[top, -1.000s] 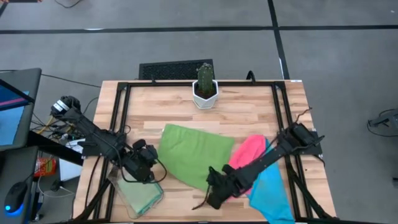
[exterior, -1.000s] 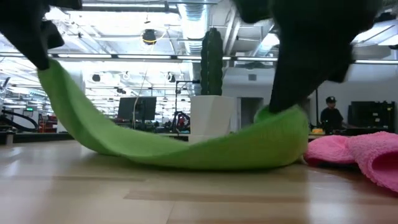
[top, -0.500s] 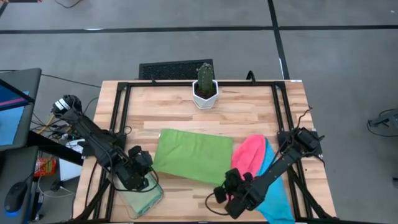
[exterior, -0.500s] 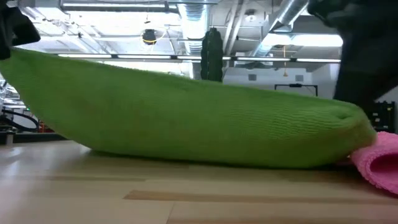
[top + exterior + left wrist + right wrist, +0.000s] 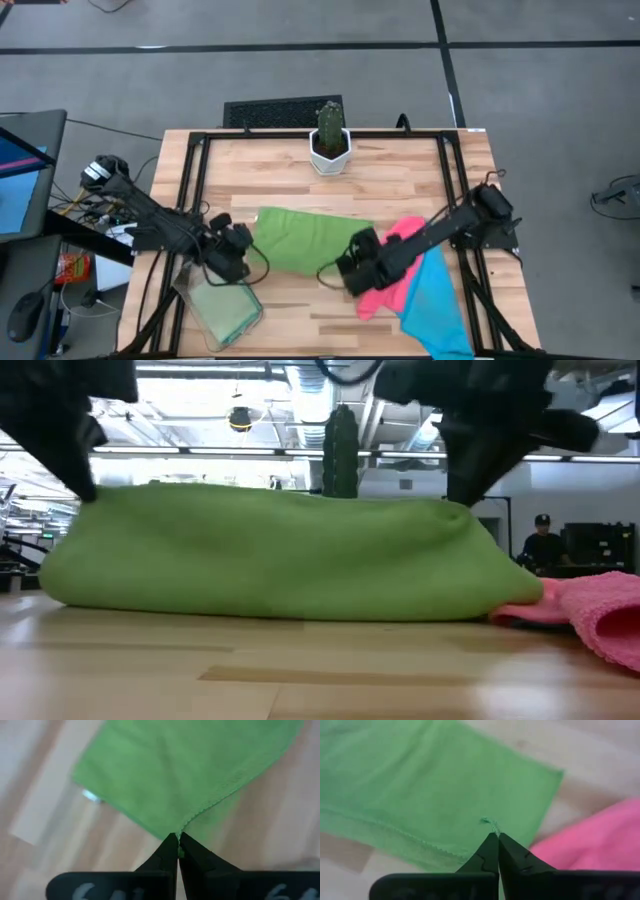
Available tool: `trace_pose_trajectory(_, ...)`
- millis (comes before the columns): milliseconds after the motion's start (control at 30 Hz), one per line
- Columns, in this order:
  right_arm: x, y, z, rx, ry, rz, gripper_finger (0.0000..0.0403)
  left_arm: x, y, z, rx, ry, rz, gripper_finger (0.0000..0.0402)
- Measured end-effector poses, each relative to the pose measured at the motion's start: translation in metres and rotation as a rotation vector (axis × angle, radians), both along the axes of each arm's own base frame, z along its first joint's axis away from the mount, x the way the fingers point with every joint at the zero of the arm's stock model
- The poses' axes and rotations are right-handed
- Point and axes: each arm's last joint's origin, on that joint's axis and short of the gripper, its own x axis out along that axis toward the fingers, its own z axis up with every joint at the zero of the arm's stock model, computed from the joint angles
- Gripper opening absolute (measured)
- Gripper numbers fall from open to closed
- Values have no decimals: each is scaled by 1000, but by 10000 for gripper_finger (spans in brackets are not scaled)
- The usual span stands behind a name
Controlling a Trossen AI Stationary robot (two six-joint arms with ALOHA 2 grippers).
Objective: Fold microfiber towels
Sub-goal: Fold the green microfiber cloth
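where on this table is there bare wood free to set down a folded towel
Bare wood runs between the white potted cactus and the light green microfiber towel, and along the near edge between the clear plastic bin and the hot pink towel. The middle is crowded with both grippers.

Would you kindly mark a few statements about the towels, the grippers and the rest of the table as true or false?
1. The left gripper is shut on a corner of the green towel. True.
2. The pink towel lies on top of the green towel. False: it lies beside it, partly over the blue towel.
3. The potted cactus stands at the table's far edge. True.
4. The clear bin sits by the right gripper. False: it is near the left arm.
5. The green towel hangs clear of the table. False: it rests on the wood.
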Motion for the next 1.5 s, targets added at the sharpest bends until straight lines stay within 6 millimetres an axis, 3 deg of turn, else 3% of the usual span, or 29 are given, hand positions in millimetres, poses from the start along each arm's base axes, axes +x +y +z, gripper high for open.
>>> trace_pose_trajectory(200, 4, -37, 8, -34, 126, 42, 21, 7, 24, 0, 114, 45, 21, 0)
trace_pose_trajectory(400, 5, -56, -3, -14, 195, 57, 25, 15, 41, 0, 173, 58, 34, 0)
trace_pose_trajectory(867, -4, -65, -31, 36, 242, 36, 31, 27, 58, 3, 232, 31, 3, 0)
trace_pose_trajectory(1300, 4, -78, -33, 51, 215, 47, 34, 19, 67, -23, 201, 82, 46, 0)
trace_pose_trajectory(1500, 5, -87, -33, 84, 238, 18, 64, 17, 68, -27, 225, 93, 51, 0)
